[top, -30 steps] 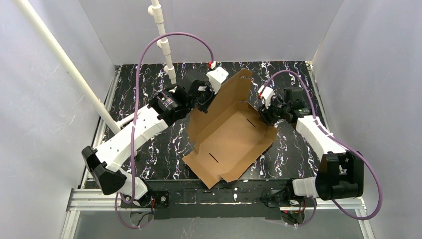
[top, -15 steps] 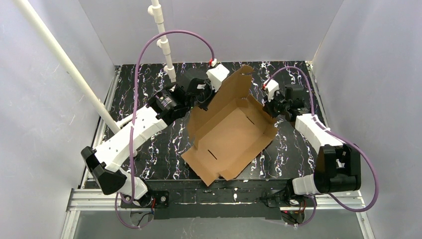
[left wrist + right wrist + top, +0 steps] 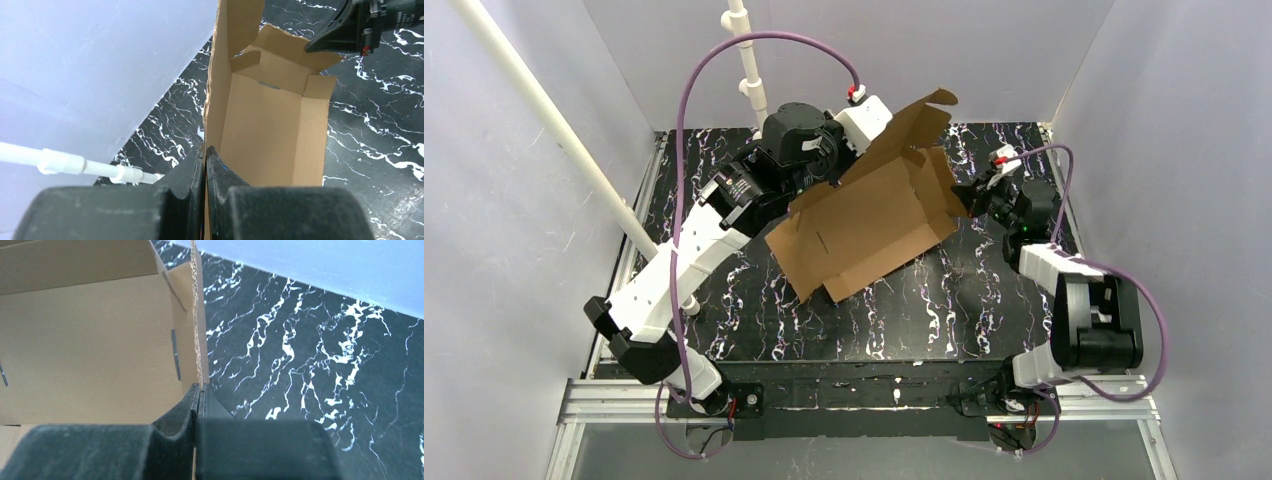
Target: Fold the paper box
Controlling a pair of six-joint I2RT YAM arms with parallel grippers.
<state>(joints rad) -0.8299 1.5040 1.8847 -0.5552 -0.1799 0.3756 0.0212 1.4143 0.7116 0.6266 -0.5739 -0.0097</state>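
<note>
Both tools clamped on the paper box, held between the arms

We saw the left arm (image 3: 686,258) stretched out from its base at the near left corner, running diagonally over the desk (image 3: 844,330) toward the far middle, its wrist turned to the right. The left tool (image 3: 839,178) was closed tight on a thin upright wall of the paper box (image 3: 864,220). In the left wrist view its two dark fingers (image 3: 192,170) stood pressed against the cardboard edge with no gap showing. The right arm (image 3: 1054,265) was folded closer to its base at the near right, its lower links stacked upright and the forearm pointing to the far left. The right tool (image 3: 972,200) was likewise closed on the box's right-hand wall, its fingers (image 3: 180,412) pinching the raw corrugated edge in the right wrist view.

The box sat over the far half of the desk, between the two tools, open side upward and tilted, its brown floor panel facing the camera above. One long flap (image 3: 924,118) rose from the far edge, up in front of the back wall. We could not tell whether the near corner of the box touched the desk. A purple cable (image 3: 754,40) arched above the left arm, and a white pipe (image 3: 554,125) slanted across the left side
</note>
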